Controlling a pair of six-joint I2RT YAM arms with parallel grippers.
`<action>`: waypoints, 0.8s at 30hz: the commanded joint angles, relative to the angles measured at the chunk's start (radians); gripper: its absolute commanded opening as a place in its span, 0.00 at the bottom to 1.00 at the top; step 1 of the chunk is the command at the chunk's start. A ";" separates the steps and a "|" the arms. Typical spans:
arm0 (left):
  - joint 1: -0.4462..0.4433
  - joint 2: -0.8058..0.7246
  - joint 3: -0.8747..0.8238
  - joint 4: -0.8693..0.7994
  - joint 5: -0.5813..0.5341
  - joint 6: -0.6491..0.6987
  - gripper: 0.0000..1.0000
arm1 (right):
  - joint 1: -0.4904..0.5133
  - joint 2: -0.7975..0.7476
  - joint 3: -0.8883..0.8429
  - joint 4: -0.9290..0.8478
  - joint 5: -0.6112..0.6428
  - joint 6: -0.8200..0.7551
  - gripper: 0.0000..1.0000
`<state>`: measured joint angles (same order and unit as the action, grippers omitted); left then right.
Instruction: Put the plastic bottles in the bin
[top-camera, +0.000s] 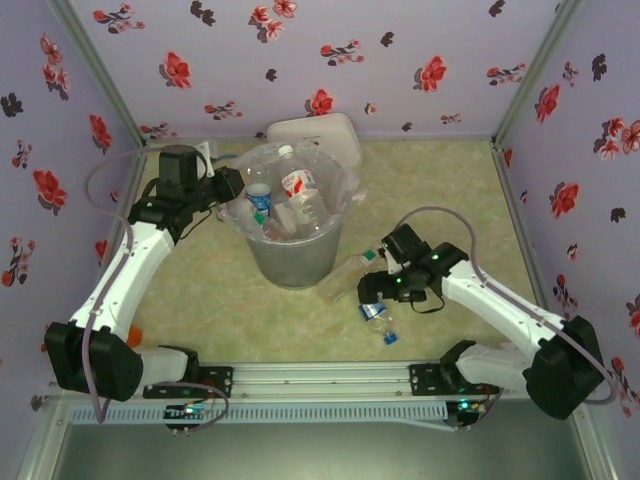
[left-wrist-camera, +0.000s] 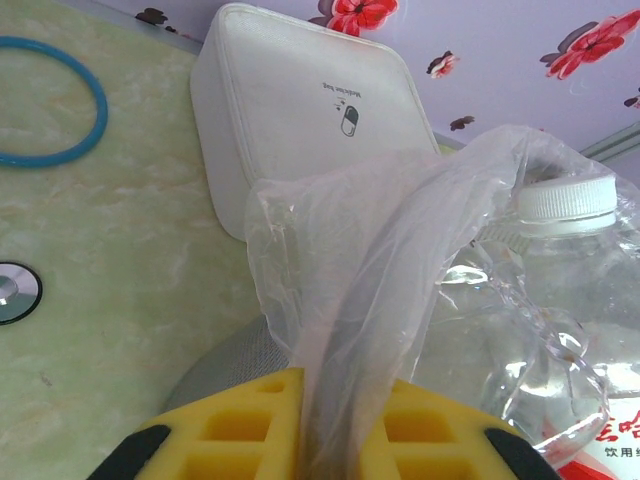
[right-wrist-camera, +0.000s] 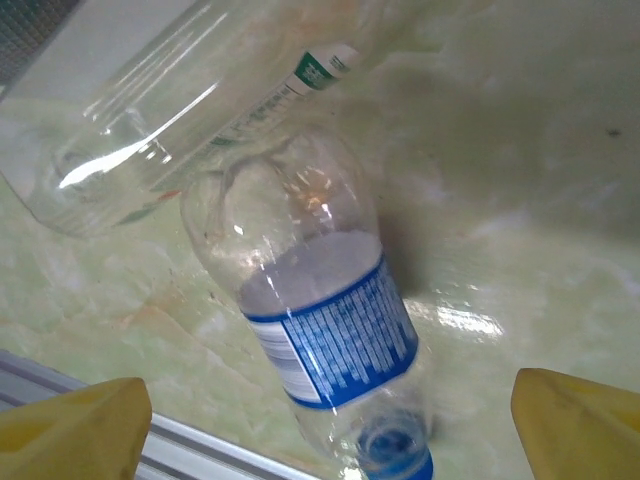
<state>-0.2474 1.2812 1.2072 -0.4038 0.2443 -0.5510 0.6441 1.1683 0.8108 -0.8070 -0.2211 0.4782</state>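
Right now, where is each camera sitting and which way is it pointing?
Top external: above and behind the bases, looking down on the table and bin; both arms show.
Left wrist: beside the bin's rim, facing the white container; fingers of the left end effector pinch the bag.
Right wrist: looking down on a blue-label bottle between the open fingers of the right end effector.
Shared: top and right wrist show that bottle.

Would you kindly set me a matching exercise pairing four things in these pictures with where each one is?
Things:
1. white rounded-square plastic container
2. clear plastic bottle with a blue label
3. crinkly clear plastic bag
4. clear white-capped plastic bottle

Places:
A. pinched by the left gripper
B. inside the grey round bin
C. lying on the table under the open right gripper
D. standing behind the bin

Pairs: 1-D, 2-C, 3-A, 4-B.
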 joint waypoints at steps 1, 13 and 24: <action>0.016 0.034 -0.028 -0.017 -0.025 -0.006 0.16 | 0.023 0.048 -0.028 0.119 -0.025 0.030 0.96; 0.016 0.037 -0.035 -0.013 -0.022 -0.003 0.16 | 0.040 0.141 -0.061 0.150 0.025 0.031 0.69; 0.016 0.037 -0.021 -0.021 -0.022 -0.001 0.16 | -0.137 -0.060 0.192 -0.179 0.115 -0.036 0.46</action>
<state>-0.2455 1.2835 1.2053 -0.3962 0.2512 -0.5510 0.5625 1.1809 0.8818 -0.8425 -0.1631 0.4801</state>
